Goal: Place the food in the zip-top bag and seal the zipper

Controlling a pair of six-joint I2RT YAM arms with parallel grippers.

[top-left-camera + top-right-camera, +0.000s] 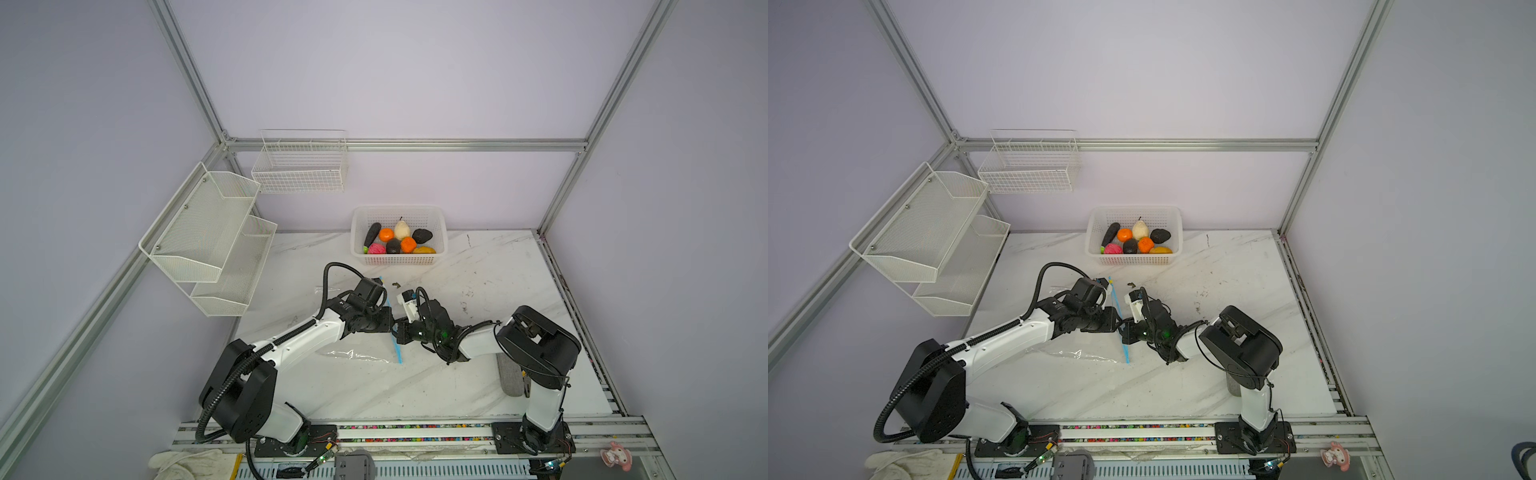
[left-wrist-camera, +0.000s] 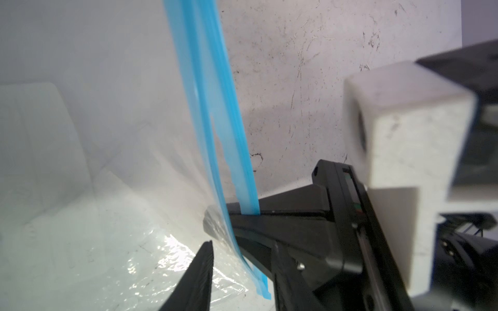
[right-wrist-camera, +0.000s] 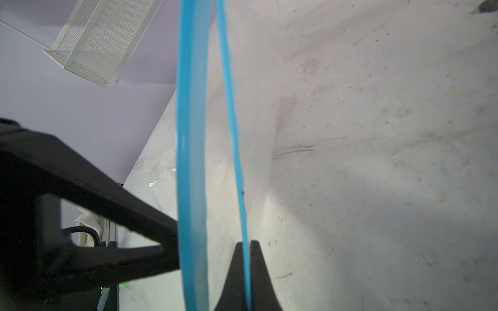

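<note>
Here, two robot arms meet nose to nose at the middle of the white marbled table (image 1: 498,291), both bent low over the zip-top bag (image 1: 353,354). The left arm (image 1: 299,338) stretches long from its base at the near edge, wrist cocked toward the centre. The right arm (image 1: 478,345) rises from its own base, folds at a high elbow and reaches across toward its partner.

The bag lies clear and flat beneath the left arm. Its zipper (image 1: 397,349) runs as a light-blue line from near to far across the table. The right gripper (image 3: 242,249) is pressed together on one blue lip of the zipper, and the two lips stand apart in the right wrist view.

The left gripper (image 3: 168,243) has its tips in plain view, with a gap showing between its jaws. One of its fingers (image 2: 199,272) stands clear of the blue strip.

The food (image 1: 408,244), including oranges, a cream pear, a pink ball and dark lumps, is heaped in the white perforated basket (image 1: 397,208) at the table's far edge, well apart from the bag.
</note>
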